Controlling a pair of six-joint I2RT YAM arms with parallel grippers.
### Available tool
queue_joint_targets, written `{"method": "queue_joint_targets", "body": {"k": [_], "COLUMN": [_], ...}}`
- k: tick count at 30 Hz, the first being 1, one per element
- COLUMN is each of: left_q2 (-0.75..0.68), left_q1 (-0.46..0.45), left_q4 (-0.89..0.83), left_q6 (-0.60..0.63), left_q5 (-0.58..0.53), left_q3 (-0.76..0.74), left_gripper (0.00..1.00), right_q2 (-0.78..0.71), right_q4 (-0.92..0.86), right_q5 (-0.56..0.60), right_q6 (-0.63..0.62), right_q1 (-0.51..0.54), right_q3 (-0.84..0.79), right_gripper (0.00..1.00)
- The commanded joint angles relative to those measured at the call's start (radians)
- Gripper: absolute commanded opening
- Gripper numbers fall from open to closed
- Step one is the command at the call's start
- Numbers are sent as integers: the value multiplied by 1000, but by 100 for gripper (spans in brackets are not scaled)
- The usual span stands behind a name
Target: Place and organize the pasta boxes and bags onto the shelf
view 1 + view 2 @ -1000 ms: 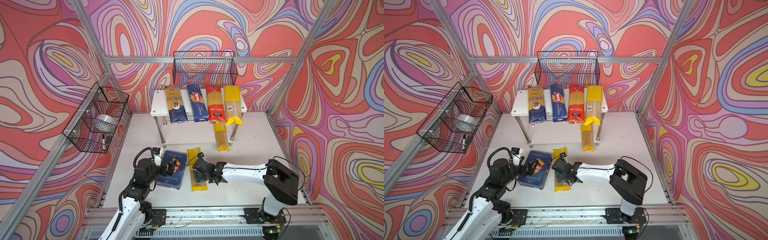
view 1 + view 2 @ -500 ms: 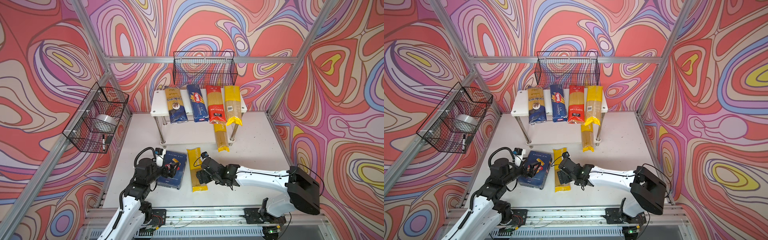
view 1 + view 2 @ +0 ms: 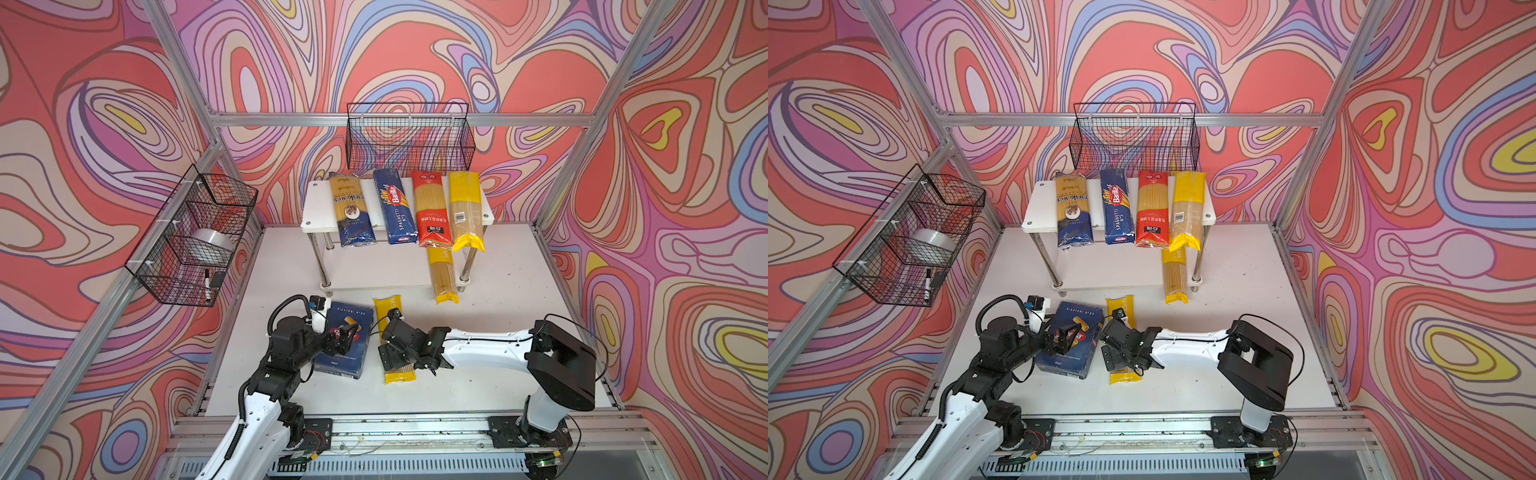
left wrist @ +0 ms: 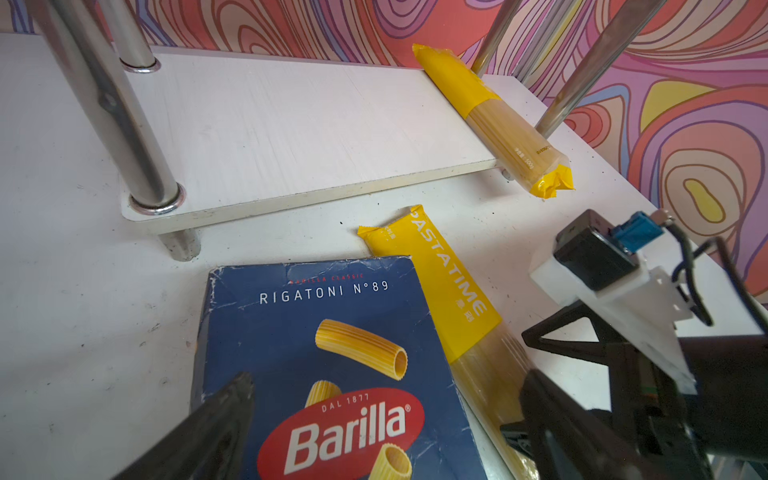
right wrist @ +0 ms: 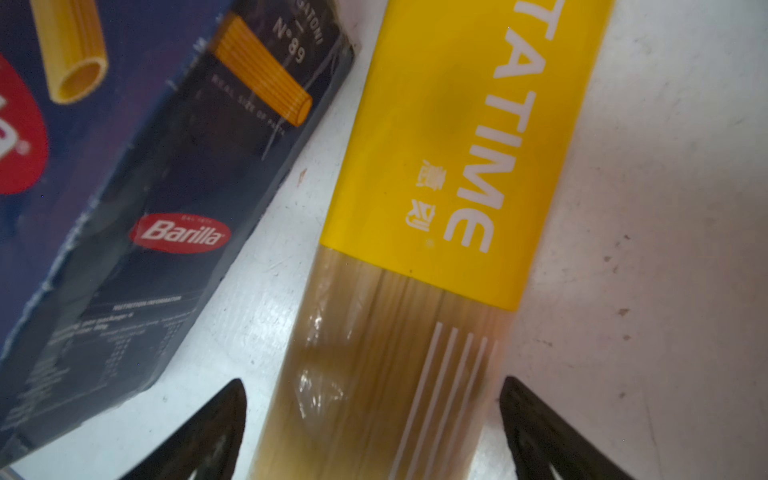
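Note:
The dark blue rigatoni box (image 3: 345, 357) lies flat on the table in front of the shelf (image 3: 320, 208). My left gripper (image 4: 386, 390) hangs open just above it, one finger near each long edge. Beside the box lies a yellow-and-clear bag (image 3: 386, 305). My right gripper (image 5: 372, 386) is open and low over this bag (image 5: 449, 166), a finger on either side, not touching. On the shelf's top board lie the ankara bag (image 3: 351, 212), the spaghetti box (image 3: 395, 208), a red bag (image 3: 430, 212) and a yellow bag (image 3: 465, 212). Another yellow bag (image 3: 442, 274) lies on the lower board.
A black wire basket (image 3: 409, 137) hangs on the back wall above the shelf. Another basket (image 3: 195, 237) on the left wall holds a tape roll and a marker. The lower bag sticks out past the shelf's front edge. Chrome legs (image 4: 124, 124) stand at the shelf corners.
The right arm's elbow swung out to the right and came back while its gripper stayed over the yellow bag with jaws a little wider. The left gripper has barely moved.

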Motion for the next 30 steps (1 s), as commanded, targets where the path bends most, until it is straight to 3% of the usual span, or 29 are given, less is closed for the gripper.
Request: {"method": "queue_joint_targets", "body": {"k": [1,17,30], "left_q2": [5,3,3], "left_q1": [-3,-2,-2], "left_q4": [22,21,20], "left_q6": [6,3,3], "left_q5": [-8,-18,-19], "left_q3": [4,5,4], "left_gripper": [100,100,100], "right_q2": [21,114,108], "right_q4": [-39,-39,-24], "right_q5": [41,43,41], "right_q6": [27,56,64], "right_q1": [8,29,29], "right_q3": [27,52,13], "right_gripper": [98,98,89]}}
